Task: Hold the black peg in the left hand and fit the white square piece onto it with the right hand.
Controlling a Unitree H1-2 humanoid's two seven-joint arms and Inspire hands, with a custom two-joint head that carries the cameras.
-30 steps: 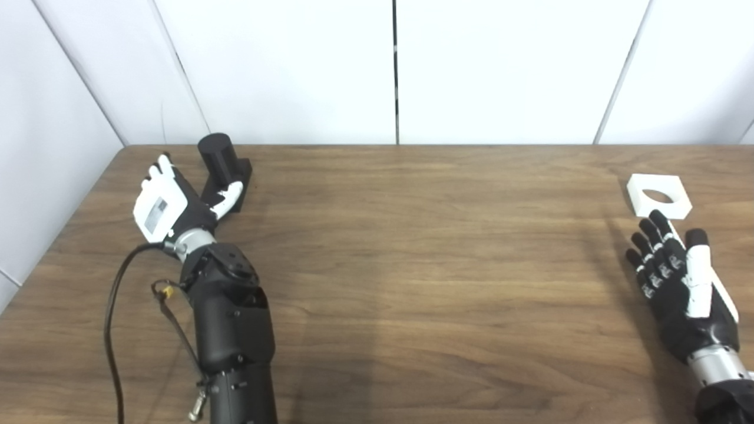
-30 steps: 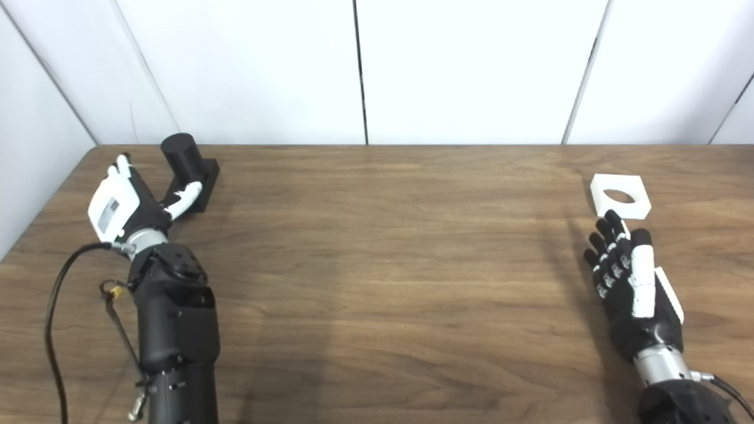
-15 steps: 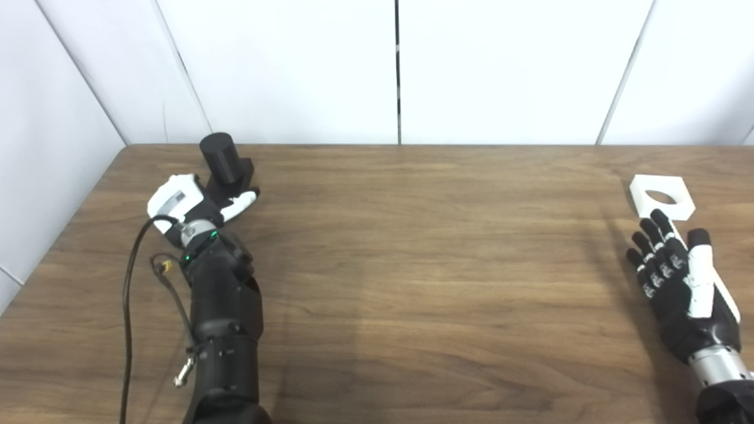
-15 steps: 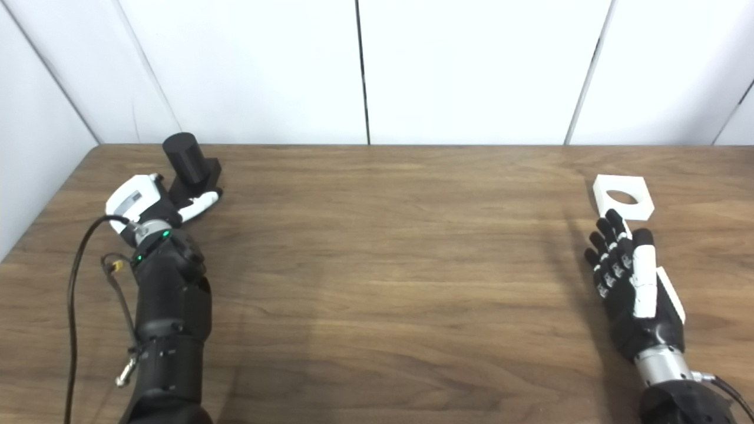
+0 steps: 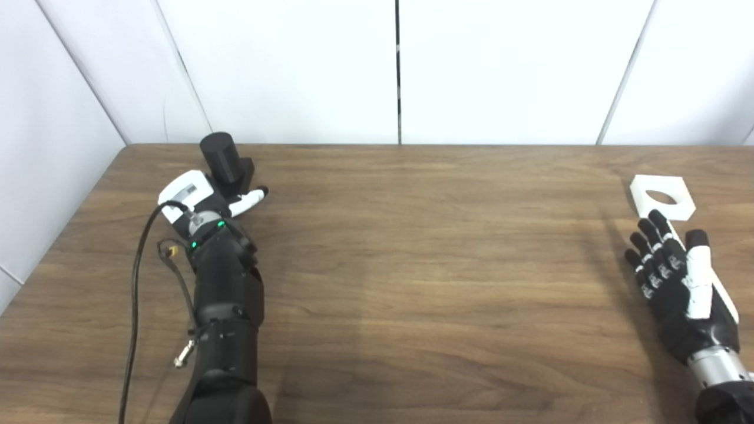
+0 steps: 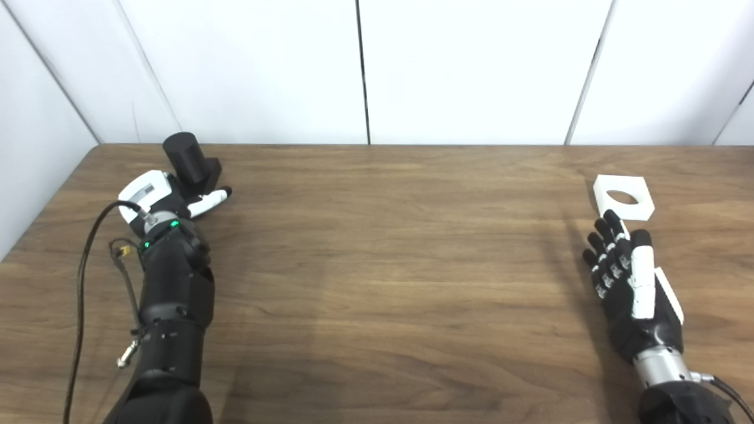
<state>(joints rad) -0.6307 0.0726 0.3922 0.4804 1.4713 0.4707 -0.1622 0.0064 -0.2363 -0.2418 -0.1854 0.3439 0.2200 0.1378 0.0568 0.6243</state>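
Left eye view: left hand [image 5: 197, 197] sits against the base of the black peg [image 5: 221, 158], far left of the desk [image 5: 412, 247]; its fingers are hidden behind the hand, so whether they grip is unclear. Peg not lifted.

Right eye view: right hand [image 6: 630, 282] rests with fingers [image 6: 607, 235] spread, just short of the white square piece [image 6: 623, 197], which lies flat and untouched. Fitting not begun. No readable writing.

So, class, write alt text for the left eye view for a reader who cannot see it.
At the far left of a wooden table, the robot's left hand reaches around the base of a black peg. At the far right, the right hand lies open just short of a white square piece with a round hole.
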